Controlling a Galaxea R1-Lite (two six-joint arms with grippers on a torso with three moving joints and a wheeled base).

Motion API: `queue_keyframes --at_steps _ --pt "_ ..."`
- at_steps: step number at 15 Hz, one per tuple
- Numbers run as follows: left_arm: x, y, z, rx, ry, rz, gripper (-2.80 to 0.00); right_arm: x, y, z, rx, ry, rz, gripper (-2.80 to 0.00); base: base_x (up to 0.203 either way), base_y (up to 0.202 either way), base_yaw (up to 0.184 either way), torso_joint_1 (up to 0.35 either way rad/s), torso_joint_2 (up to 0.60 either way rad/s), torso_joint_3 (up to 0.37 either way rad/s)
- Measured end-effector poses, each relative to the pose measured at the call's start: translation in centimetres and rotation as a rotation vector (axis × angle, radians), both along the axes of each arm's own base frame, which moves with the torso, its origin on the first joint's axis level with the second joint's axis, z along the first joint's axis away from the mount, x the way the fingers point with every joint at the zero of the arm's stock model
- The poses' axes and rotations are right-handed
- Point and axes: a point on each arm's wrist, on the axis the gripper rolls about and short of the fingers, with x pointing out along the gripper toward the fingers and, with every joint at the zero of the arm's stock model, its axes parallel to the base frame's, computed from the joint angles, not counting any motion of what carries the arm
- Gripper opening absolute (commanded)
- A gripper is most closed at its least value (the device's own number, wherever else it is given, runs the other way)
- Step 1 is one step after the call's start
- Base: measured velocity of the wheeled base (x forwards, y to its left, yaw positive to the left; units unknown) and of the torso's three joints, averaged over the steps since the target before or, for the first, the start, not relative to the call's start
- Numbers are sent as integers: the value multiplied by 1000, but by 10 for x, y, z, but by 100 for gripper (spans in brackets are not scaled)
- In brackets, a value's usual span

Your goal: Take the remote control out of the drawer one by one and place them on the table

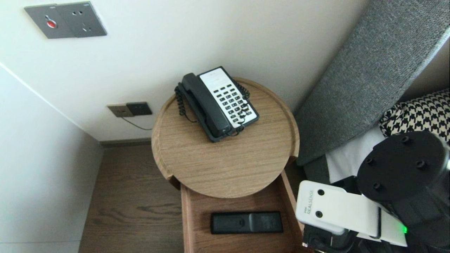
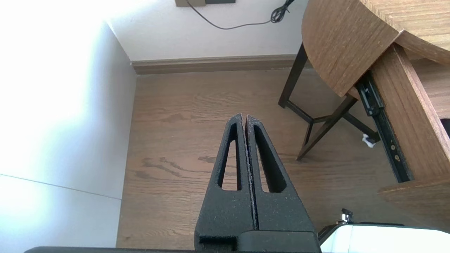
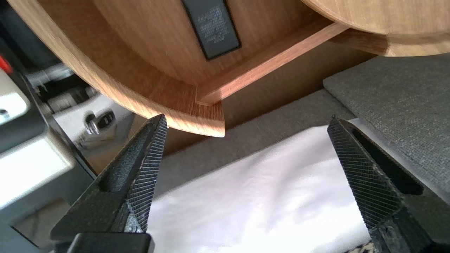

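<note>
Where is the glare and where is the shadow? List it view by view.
Left wrist view: strong glare washes the wall white, beside the shut left pincer. Right wrist view: the white sheet glows bright under the open right pincer. Head view: soft, even light; the round tabletop shades the back of the open drawer, behind the remote.

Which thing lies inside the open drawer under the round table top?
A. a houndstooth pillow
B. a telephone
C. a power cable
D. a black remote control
D: the black remote control lies flat on the bottom of the open drawer, while the telephone stands above on the round table top.
</note>
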Motion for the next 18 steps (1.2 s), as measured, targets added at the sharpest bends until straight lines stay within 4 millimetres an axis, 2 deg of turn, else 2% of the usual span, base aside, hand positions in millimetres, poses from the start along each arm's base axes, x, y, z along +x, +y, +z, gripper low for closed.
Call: queue_keyframes --at_steps 7,12,18 --pt "0 0 0 0 0 0 -280 0 2 -10 -40 17 12 0 0 0 0 0 0 0" --pt "0 0 0 0 0 0 -280 10 22 -15 33 4 26 0 0 0 0 0 0 0" --pt "0 0 0 1 0 0 -280 20 44 -35 30 40 49 0 0 0 0 0 0 0"
